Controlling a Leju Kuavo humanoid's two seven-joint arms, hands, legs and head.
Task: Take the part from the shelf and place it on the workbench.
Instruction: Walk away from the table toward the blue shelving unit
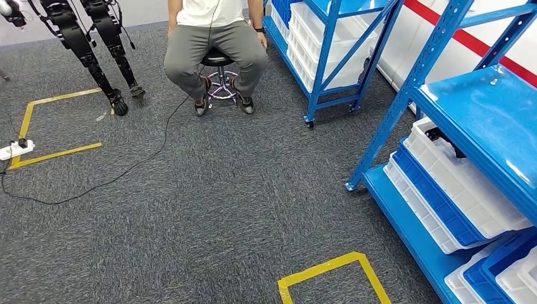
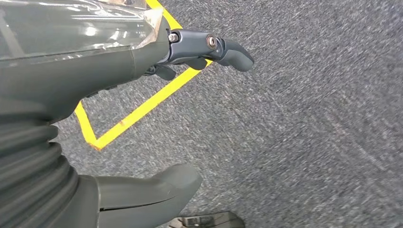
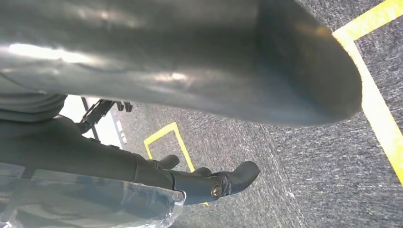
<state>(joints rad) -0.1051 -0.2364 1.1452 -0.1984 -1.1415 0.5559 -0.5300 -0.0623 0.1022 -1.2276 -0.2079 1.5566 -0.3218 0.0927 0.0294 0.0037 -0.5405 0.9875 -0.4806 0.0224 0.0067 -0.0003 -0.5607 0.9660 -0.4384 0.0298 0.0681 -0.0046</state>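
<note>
A blue steel shelf point(image 1: 443, 38) stands at the right of the head view, its near tiers stacked with white bins point(image 1: 465, 183) and blue bins point(image 1: 437, 206). A small dark part point(image 1: 441, 135) lies in the topmost white bin under the upper blue tier, at the right of the scene; what kind of part it is cannot be made out.

The left hand point(image 2: 142, 61) hangs over grey carpet point(image 1: 209, 209). Its dark fingers point(image 2: 228, 50) are stretched out and slightly curled, its thick grey thumb point(image 2: 161, 187) set well apart from them, and nothing lies between thumb and fingers.

The right hand point(image 3: 157, 175) likewise hangs above the carpet. Its fingers point(image 3: 237, 175) are extended, touching nothing and holding nothing; the thumb point(image 3: 214, 57) looms large and blurred close to the camera, well apart from the fingers.

Yellow floor tape point(image 1: 332, 269) marks a square on the carpet near the shelf, and a second taped square point(image 1: 44, 126) lies far left, with a white power strip point(image 1: 16, 149) at its edge and a black cable point(image 1: 126, 171) trailing across the floor. A person point(image 1: 215, 44) sits on a stool point(image 1: 218, 76) at the far side. The dark legs of another robot point(image 1: 101, 57) stand to the person's right, and a second blue rack point(image 1: 335, 50) with white bins stands to the person's left.
</note>
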